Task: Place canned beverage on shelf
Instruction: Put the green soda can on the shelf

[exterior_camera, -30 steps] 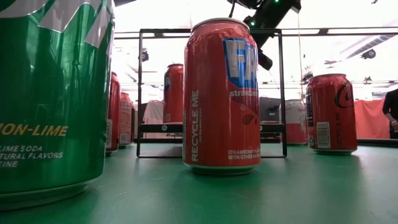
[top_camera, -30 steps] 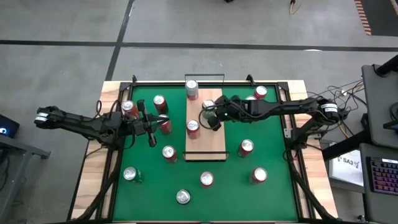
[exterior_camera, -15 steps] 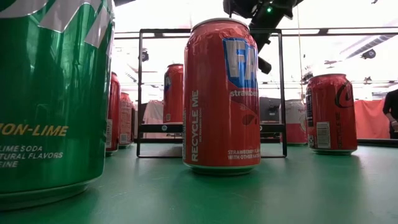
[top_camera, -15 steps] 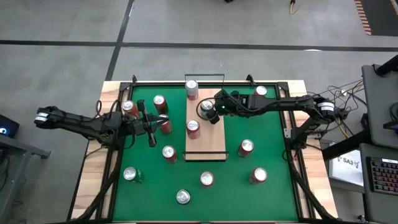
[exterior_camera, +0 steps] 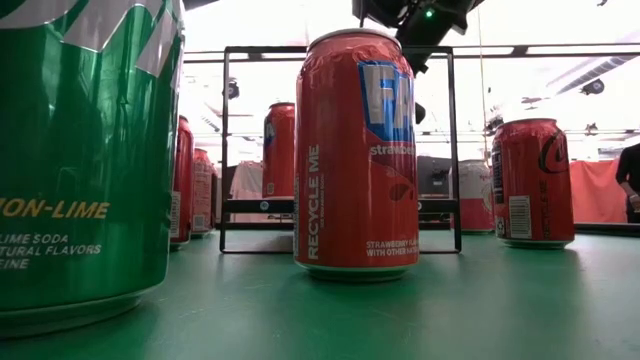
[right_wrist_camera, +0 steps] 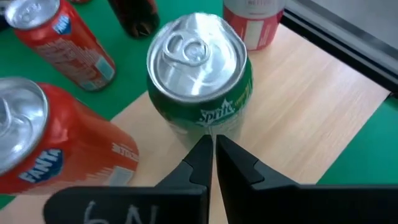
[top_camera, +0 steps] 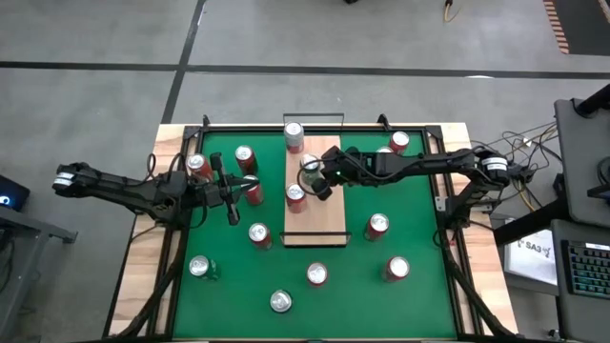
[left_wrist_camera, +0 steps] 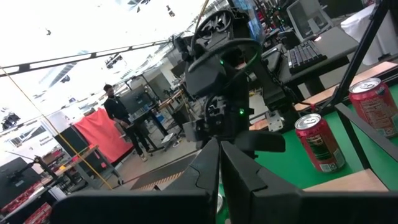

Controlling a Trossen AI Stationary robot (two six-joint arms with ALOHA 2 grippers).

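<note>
1. Currently the green Sprite can [right_wrist_camera: 200, 84] is seen standing upright on the shelf [top_camera: 329, 224], mid-board, with the right pincer [right_wrist_camera: 212, 152] just beside it, fingers pressed together and nothing held.
2. Handling is judged as follows: a thin aluminium wall, rigid if full but easily dented; a smooth, slippery side; top-heavy enough to tip if nudged near the rim. A grip around the mid-body from the side is advised, never on the lid or tab.
3. Whether the Sprite can is full or empty cannot be told, so its weight stays unknown.
4. An orange Fanta can [right_wrist_camera: 53, 149] is crowded just beside the Sprite can on the shelf; a third can [top_camera: 294, 136] sits at the far end, so little room is left for fingers to pass between them.
5. A second Fanta can [right_wrist_camera: 56, 34] and a dark can [right_wrist_camera: 138, 14] are noted on the green mat nearby.
6. More loose cans [top_camera: 377, 226] are scattered over the mat on the tabletop [top_camera: 143, 276], well apart from the shelf.
7. The black end rails [exterior_camera: 338, 150] of the shelf are judged a snag risk for any low side approach.
8. The left pincer [left_wrist_camera: 219, 158] is parked over the mat's left side, fingers together, empty, near red cans [top_camera: 245, 158].
</note>
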